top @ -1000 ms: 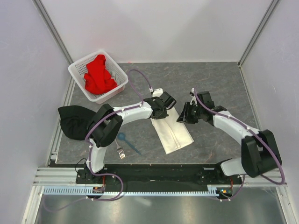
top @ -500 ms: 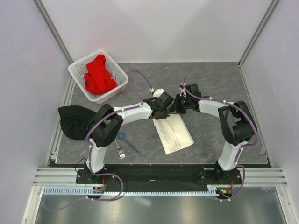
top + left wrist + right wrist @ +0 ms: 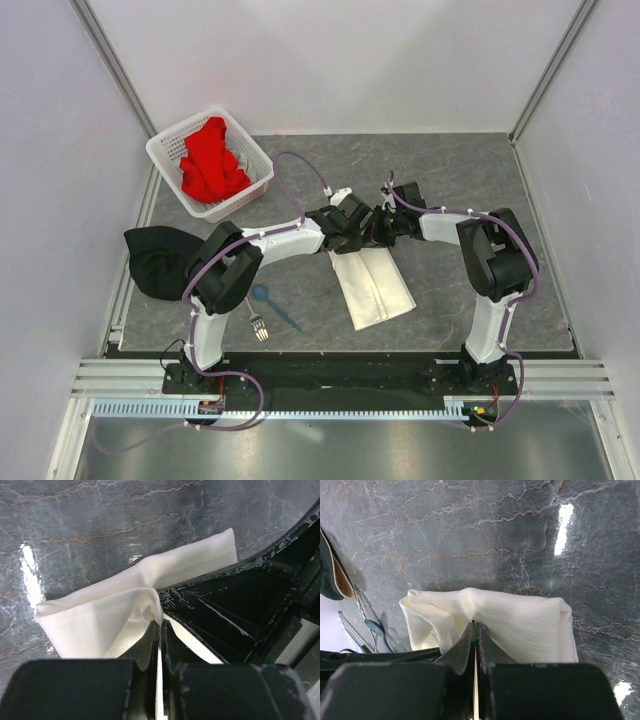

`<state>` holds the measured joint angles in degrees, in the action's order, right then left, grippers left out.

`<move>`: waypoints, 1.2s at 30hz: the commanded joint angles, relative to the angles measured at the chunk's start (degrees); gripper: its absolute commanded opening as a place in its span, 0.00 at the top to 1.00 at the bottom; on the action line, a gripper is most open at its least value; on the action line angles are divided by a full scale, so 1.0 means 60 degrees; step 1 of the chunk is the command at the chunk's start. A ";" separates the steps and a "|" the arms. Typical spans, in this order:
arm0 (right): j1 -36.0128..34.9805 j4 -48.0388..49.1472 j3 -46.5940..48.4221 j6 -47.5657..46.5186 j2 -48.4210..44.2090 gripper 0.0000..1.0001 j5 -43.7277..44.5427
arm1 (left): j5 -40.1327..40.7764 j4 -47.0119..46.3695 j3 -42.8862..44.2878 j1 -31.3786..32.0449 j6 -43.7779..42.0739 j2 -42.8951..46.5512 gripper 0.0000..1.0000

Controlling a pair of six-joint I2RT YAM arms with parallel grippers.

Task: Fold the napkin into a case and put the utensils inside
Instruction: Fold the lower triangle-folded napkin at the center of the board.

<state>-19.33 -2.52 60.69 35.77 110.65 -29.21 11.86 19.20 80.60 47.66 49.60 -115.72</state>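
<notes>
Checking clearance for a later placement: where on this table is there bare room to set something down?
Bare: the far strip of the table, from the basket to the right edge, and the patch between the napkin and the right arm. Crowded: near left, with black cloth, blue spoon, fork.

Cream-white napkin (image 3: 375, 290), red cloth (image 3: 210, 160), grey veined table (image 3: 470, 180).

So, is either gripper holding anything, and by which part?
Both hold the napkin. The left gripper and the right gripper are each shut on a pinched fold at its far end, side by side.
</notes>
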 commanded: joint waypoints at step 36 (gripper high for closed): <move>-0.0601 -0.4018 -0.3963 -0.1186 -0.7295 0.81 0.0752 | -0.2459 -0.1531 -0.1083 -0.0355 -0.0284 0.1605 0.57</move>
<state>-22.37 -26.26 37.15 30.06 67.11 -24.10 -0.56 11.79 75.16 45.71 48.34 -111.28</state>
